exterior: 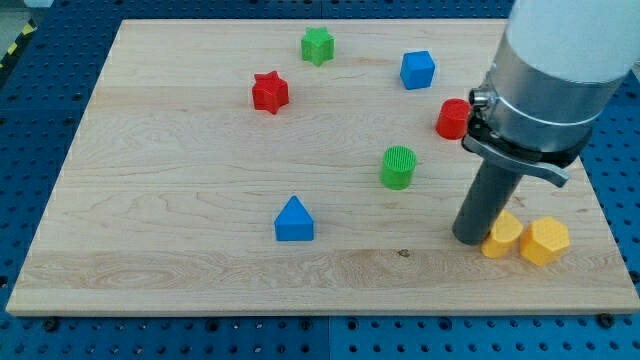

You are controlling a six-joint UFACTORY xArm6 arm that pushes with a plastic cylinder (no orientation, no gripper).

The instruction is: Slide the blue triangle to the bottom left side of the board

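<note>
The blue triangle (293, 220) lies on the wooden board (150, 200), a little left of the middle and toward the view's bottom. My tip (468, 239) rests on the board at the view's lower right, far to the right of the blue triangle. It stands right beside a yellow block (502, 234).
A second yellow block (544, 240) lies at the lower right. A green cylinder (398, 167) stands near the middle. A red cylinder (452, 119) and a blue cube (417, 70) lie at the upper right. A green star (317, 45) and a red star (269, 92) lie near the top.
</note>
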